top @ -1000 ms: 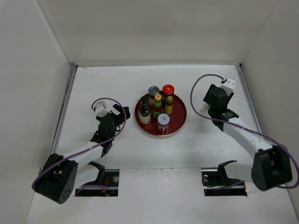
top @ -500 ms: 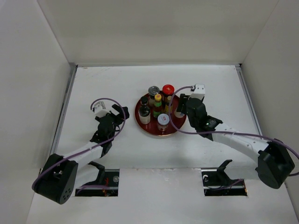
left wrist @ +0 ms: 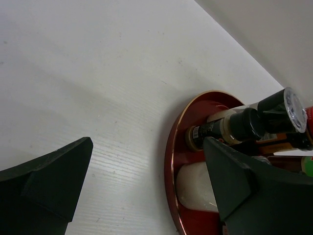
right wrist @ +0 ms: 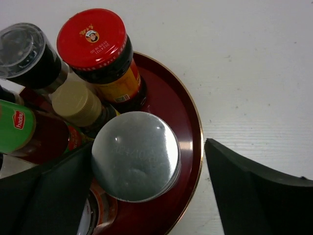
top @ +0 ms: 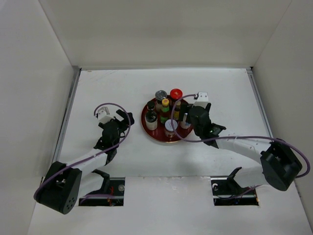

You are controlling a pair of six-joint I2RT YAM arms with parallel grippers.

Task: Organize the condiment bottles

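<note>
**Silver lid between spread tool fingers**

The silver-capped shaker (right wrist: 135,155) stands with the other condiment bottles (top: 165,113) on the red tray (right wrist: 190,122), in the middle of the worktop (top: 225,88). The right tool (top: 186,119) is spread wide around the shaker and is not pinching it. The left tool (left wrist: 147,142) is spread too, with nothing in it, by the tray's left rim. I think the shaker is being put in place. Next, the right tool should lift straight up and not bump any lids.

Top view: right gripper (top: 185,120) hides right side of red tray (top: 159,139). Left wrist view: finger (left wrist: 244,191) covers part of white bottle (left wrist: 195,188); tray cut off below.
</note>
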